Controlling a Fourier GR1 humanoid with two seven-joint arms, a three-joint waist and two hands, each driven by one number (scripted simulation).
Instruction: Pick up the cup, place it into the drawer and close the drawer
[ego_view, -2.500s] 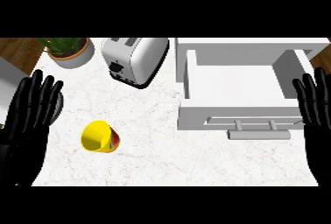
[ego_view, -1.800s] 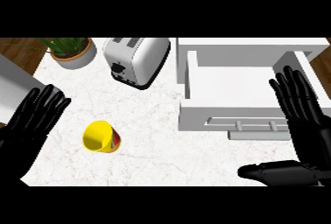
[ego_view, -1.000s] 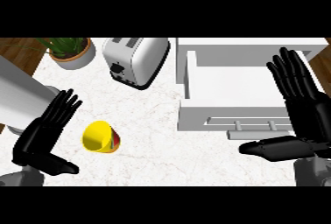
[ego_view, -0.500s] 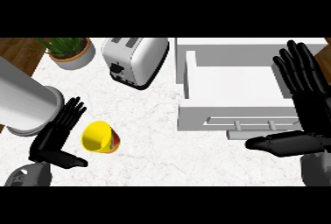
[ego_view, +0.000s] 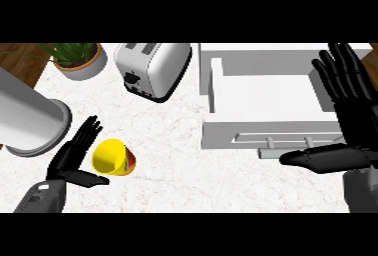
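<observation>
The yellow cup (ego_view: 112, 158) stands upright on the marble counter (ego_view: 184, 170), its mouth facing up. That hand stands just beside the cup with its fingers straight and spread and the thumb held out below it, so it is open and holds nothing. Whether the fingertips already touch the rim is hard to tell from this steep angle; they look very close, perhaps grazing it.

The white drawer (ego_view: 269, 102) stands pulled out at the right, well apart from the cup, its handle (ego_view: 282, 140) facing the robot. The right hand (ego_view: 345, 115) hangs over the drawer's right side, fingers straight and thumb stretched across toward the handle, also open and empty.

The main risk appears to lie in the cup's pose. Standing upright, it could tip over or slide away if the fingers nudge it before the thumb closes behind it. A grip on the rim alone might also let it twist during the carry. The right hand seems to sit over the place where the cup should go, so the arms could crowd each other at the drawer unless it moves clear. A potted plant (ego_view: 76, 59) stands at the far left corner, out of the way.
</observation>
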